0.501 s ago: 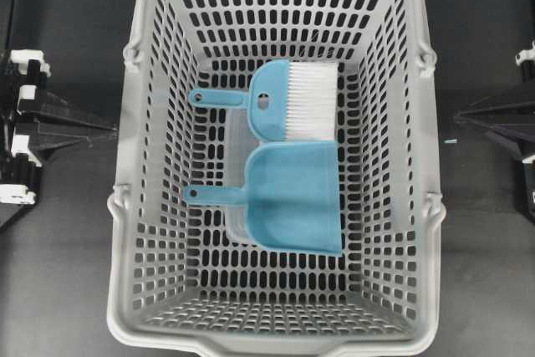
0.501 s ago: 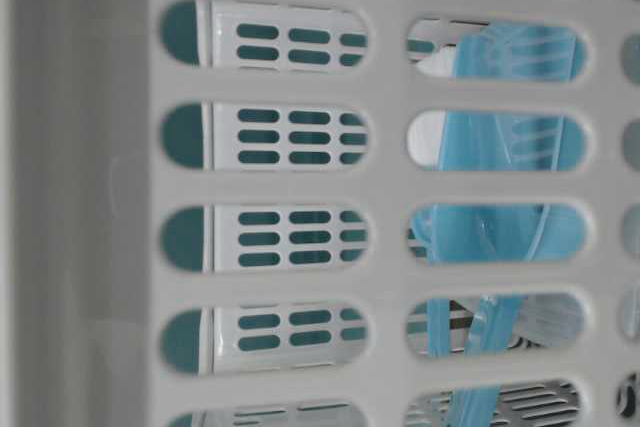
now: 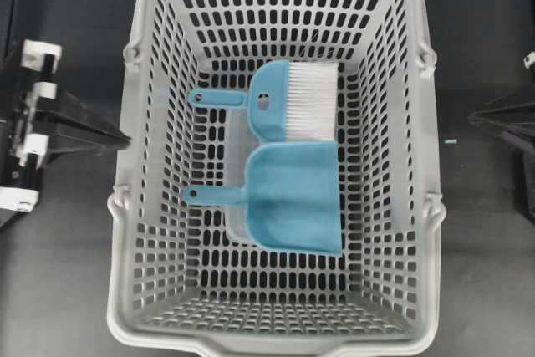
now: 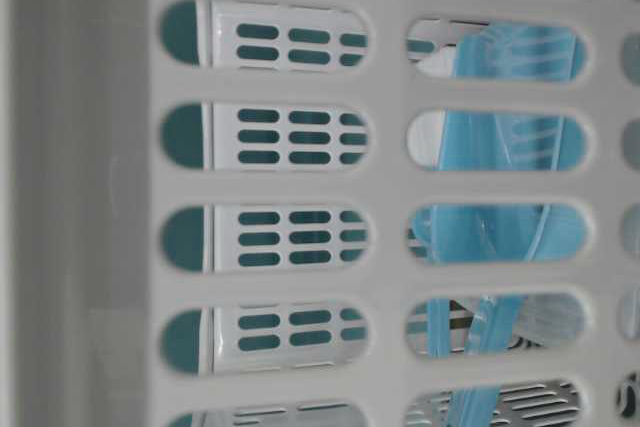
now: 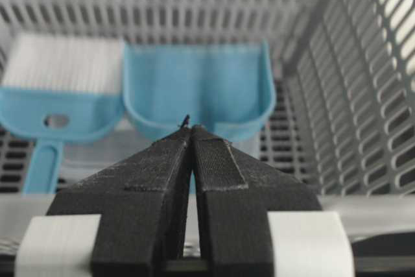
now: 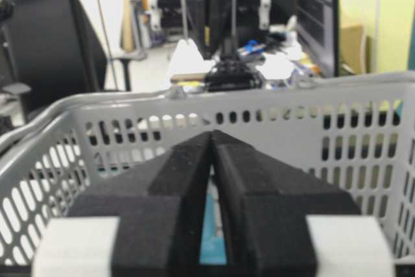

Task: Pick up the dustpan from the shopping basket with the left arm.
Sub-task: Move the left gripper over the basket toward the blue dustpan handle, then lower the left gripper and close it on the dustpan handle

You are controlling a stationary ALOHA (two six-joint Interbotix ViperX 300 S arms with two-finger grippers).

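Filling most of the overhead view, the shopping basket [image 3: 276, 156] stands on the dark bench [image 3: 67, 273], its light-grey walls and floor pierced all over with oval slots and its rim carrying hinge knobs at 3 and 9 o'clock. Inside it, on the floor just past centre toward 4 o'clock, lies the dustpan [image 3: 297, 198]: a teal-blue scoop resting flat, open mouth toward 3 o'clock, thin handle running out toward 9 o'clock with the hang hole at its tip. It sits partly on a pale translucent sheet [image 3: 237, 227] whose edge shows under the tray. Directly at 12 o'clock of the dustpan, touching or nearly touching its rim, lies the brush [image 3: 280, 102], teal with white bristles, its handle parallel to the dustpan's.

The left arm [image 3: 38, 135] stands outside the basket at 9 o'clock, its pointed end just beside the outer wall. Its gripper [image 5: 189, 128] has the fingers [image 5: 214, 160] clenched together with nothing between them; in the wrist view they aim over the rim toward the dustpan, whose handle is hidden behind them. At 3 o'clock the right arm's gripper [image 6: 212, 135] is also outside the basket, well apart from the wall, fingers pressed together and empty.

From table level the basket wall fills the view, teal plastic showing through its slots.
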